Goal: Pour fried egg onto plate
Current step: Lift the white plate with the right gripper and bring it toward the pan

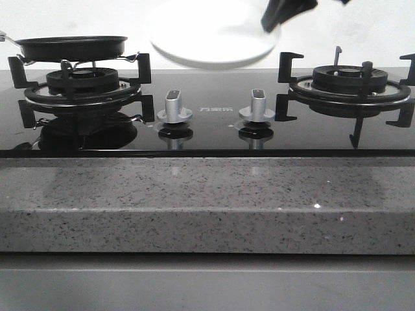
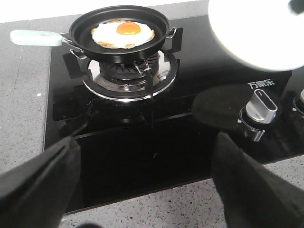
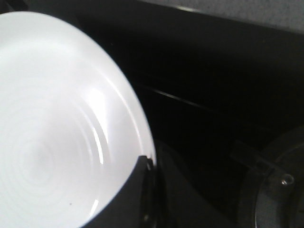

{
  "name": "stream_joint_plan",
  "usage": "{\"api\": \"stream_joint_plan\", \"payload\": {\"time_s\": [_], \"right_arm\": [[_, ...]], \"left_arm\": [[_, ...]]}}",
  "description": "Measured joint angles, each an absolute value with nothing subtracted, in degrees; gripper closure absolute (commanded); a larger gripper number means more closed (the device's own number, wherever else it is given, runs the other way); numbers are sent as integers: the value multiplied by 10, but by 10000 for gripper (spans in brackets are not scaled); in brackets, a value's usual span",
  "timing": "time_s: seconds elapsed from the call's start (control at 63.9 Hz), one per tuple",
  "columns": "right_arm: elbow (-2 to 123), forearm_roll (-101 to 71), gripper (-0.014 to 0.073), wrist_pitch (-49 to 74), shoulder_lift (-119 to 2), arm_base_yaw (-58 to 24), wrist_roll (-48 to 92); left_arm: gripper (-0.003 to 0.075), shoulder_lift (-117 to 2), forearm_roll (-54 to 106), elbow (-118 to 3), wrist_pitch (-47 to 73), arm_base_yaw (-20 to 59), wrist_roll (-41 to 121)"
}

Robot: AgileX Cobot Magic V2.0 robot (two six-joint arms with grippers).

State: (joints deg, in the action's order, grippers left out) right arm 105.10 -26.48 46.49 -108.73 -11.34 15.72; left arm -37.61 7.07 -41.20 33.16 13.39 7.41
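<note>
Right gripper [image 3: 145, 164]: pinching the rim of the plate [image 3: 52, 133]; a dark finger [image 3: 137, 190] lies over the plate's edge in the right wrist view, and in the front view the gripper shows as a dark shape at the plate's right edge.
Plate: held up off the surface, above the hob [image 1: 214, 126] and between its two burners; the dish is bare, with nothing on it.
Left gripper [image 2: 142, 175]: fingers spread wide and holding nothing; it hangs over the near part of the black glass, nearer than the left burner [image 2: 127, 78].
Frying pan [image 2: 118, 26]: resting on the left burner's supports, its pale green handle [image 2: 33, 38] pointing out to the left, well apart from the left gripper and untouched.
Fried egg [image 2: 122, 34]: lying flat in the pan, yolk up, farther away than the left gripper and to the left of the plate.
Done so far: the plate is lifted and held by the right arm.
Left to do, by my reading: the left gripper must take the pan handle, lift the pan, bring it over the plate and tilt it until the egg slides out.
Progress: early; nothing has been poured.
</note>
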Motion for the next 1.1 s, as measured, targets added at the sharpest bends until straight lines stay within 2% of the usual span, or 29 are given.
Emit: {"api": "stream_joint_plan", "payload": {"time_s": [0.157,0.501,0.783,1.096], "right_arm": [[1031,-265,659,506,-1027,-113,158],[791,-260,658,433,-879,-158,160],[719,-259,658,396,-873,-166,160],[717,-259,659,382,-899,-166,160]], "left_arm": [[158,-376,71,-412,332,134,74],[158,-376,71,-412,332,134,74],[158,-376,71,-412,332,134,74],[158,-376,71,-412,330,134,74]]}}
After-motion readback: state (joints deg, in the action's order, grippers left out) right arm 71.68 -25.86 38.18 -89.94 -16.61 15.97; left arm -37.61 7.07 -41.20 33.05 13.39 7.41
